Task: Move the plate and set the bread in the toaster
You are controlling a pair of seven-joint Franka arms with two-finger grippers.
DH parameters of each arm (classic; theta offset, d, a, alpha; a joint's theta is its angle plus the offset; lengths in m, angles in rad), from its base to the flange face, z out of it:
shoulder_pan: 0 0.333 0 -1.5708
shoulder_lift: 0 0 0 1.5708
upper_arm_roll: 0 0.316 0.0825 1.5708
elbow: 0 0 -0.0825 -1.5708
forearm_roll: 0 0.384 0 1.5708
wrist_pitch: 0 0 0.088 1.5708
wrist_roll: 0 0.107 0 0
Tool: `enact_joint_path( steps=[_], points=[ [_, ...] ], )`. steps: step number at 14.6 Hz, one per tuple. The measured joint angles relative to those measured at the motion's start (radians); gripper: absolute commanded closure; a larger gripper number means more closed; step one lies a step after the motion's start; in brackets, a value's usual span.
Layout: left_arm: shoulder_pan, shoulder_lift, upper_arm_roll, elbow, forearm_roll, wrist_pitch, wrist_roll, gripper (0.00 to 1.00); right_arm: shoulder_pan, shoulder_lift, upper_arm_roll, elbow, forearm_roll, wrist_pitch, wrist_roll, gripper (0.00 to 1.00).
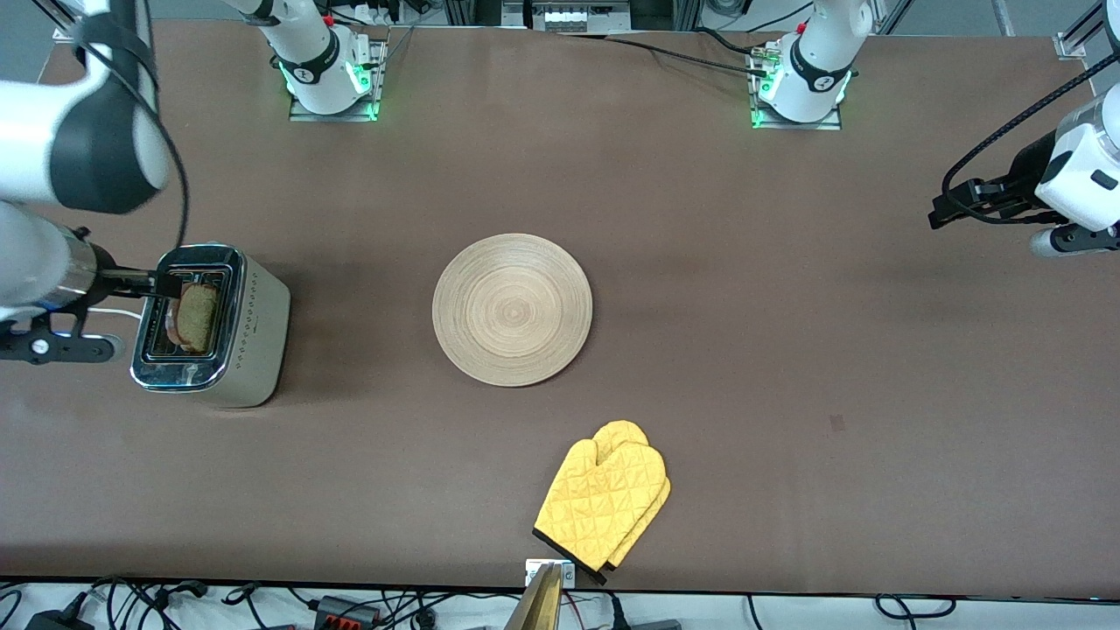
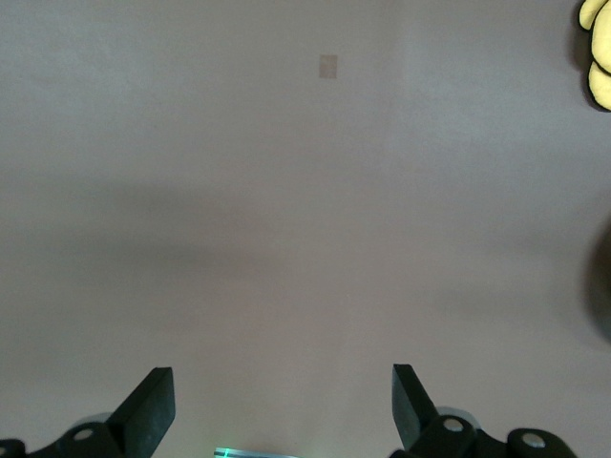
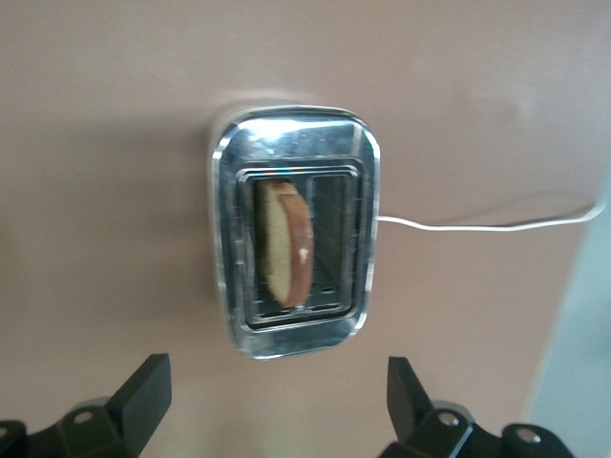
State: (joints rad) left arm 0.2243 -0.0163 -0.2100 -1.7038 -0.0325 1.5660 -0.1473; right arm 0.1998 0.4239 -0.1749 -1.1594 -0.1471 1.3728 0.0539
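The toaster (image 1: 258, 337) stands at the right arm's end of the table. The bread (image 1: 198, 317) stands on edge in one slot, partly sticking up. The right wrist view shows the toaster's chrome top (image 3: 296, 134) and the bread (image 3: 284, 243) in it from above. My right gripper (image 1: 144, 284) is open and empty, up in the air over the toaster's edge (image 3: 277, 374). The plate (image 1: 512, 309) lies bare at the table's middle. My left gripper (image 1: 941, 213) is open and empty (image 2: 282, 382), waiting over bare table at the left arm's end.
A yellow oven mitt (image 1: 604, 503) lies near the table's front edge, nearer the front camera than the plate; its tip shows in the left wrist view (image 2: 597, 48). The toaster's white cord (image 3: 477, 227) runs off toward the table's end.
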Motion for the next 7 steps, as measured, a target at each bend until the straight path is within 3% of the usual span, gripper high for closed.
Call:
enact_joint_path(
  steps=[4,7],
  points=[
    [0.002,0.001,0.002,0.0,0.0,0.0,0.0,0.0,-0.064,-0.024,0.0,0.0,0.168,-0.001,0.0,0.0],
    [0.003,0.001,0.003,0.0,0.0,0.0,0.0,0.0,-0.078,-0.025,0.0,0.0,0.201,0.0,0.0,0.0]
  ],
)
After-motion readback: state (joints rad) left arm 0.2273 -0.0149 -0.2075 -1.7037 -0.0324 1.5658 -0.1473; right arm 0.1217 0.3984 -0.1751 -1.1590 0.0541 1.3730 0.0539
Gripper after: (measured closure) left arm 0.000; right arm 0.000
